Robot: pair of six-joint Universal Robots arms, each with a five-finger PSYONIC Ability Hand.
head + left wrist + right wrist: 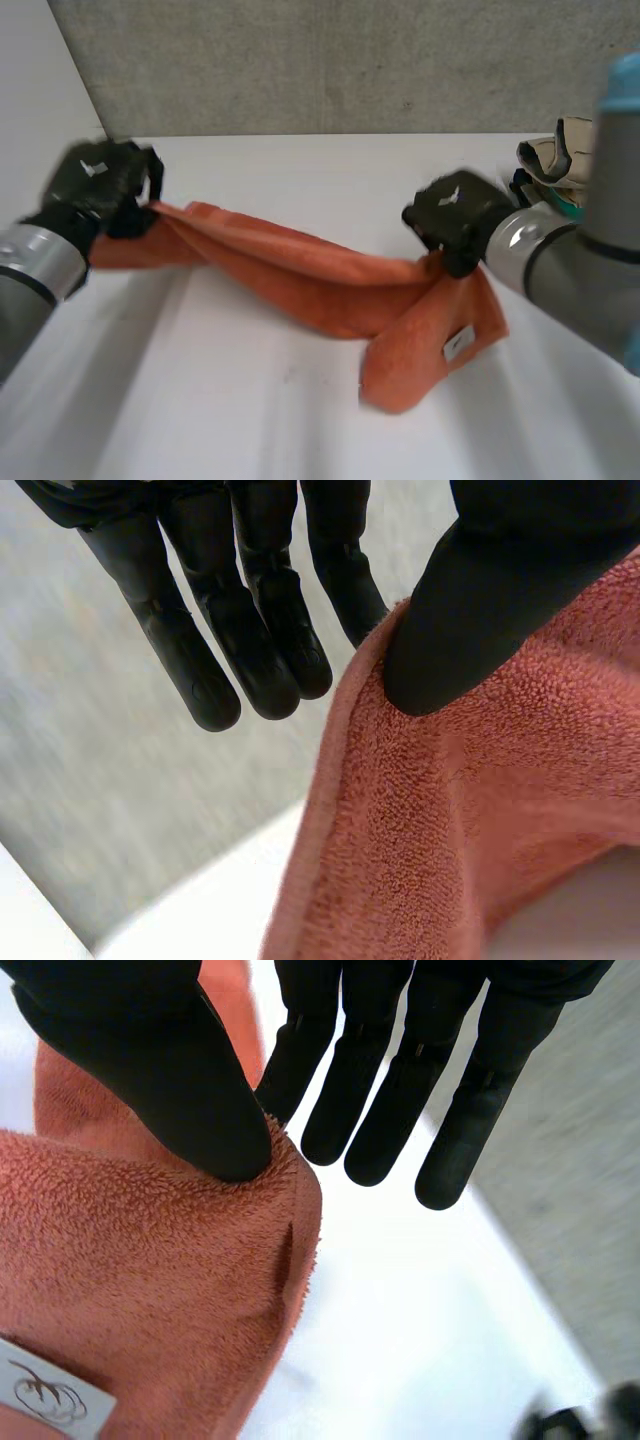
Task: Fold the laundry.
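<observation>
Right up close, the left hand (250, 600) has its thumb (460, 620) pressed onto the towel (450, 830), trapping the hemmed edge against the nearest finger behind it. That is a pinch, and the other fingers (205, 670) run out straight and close together with nothing in them. Over to the right hand (420, 1070), and it is the same story: thumb (170, 1070) down on a corner of the towel (150, 1290), the cloth nipped against the first finger just behind it, the remaining fingers (460, 1130) straight, a little apart, free of the cloth. A white label (45, 1395) with a small drawn mark sits on the towel below that thumb. From the head view, the orange towel (330, 280) is strung between the two hands above the white table (200, 400), sagging in the middle in long folds. The left hand (100, 180) grips one end, the right hand (455, 215) the other. Below the right hand's fingers a flap hangs down to the table, and the label (458, 345) shows on it. Beyond the right hand, well clear of its fingertips, a pile (555, 160) of other laundry lies on the table near the wall (330, 60).
</observation>
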